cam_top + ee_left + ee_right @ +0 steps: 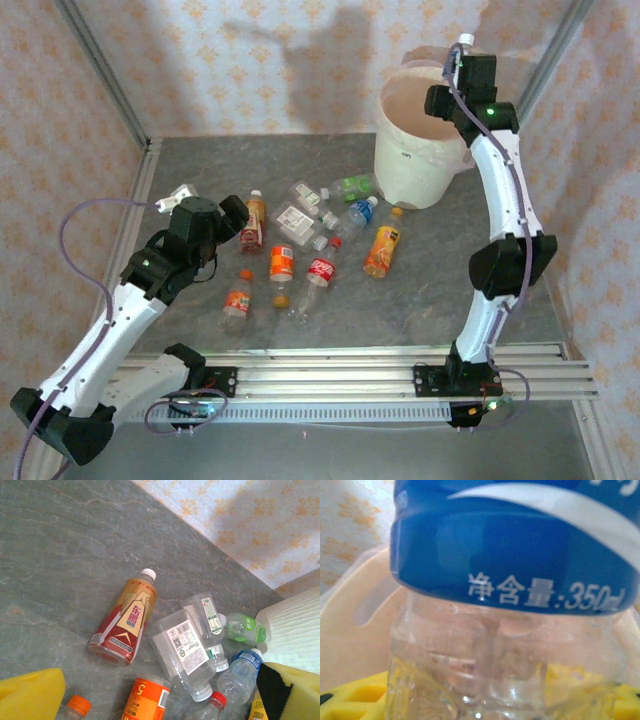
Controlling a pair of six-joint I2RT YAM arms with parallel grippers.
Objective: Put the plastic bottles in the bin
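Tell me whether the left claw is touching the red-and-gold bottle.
Apart. The left wrist view shows bare grey table between the yellow pads of the left claw and the red-and-gold bottle, which lies on its side.

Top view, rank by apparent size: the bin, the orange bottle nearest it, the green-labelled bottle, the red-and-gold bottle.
1. bin, by far the largest.
2. orange bottle and red-and-gold bottle: they look about alike, so I am not ranking them.
3. green-labelled bottle, the smallest.
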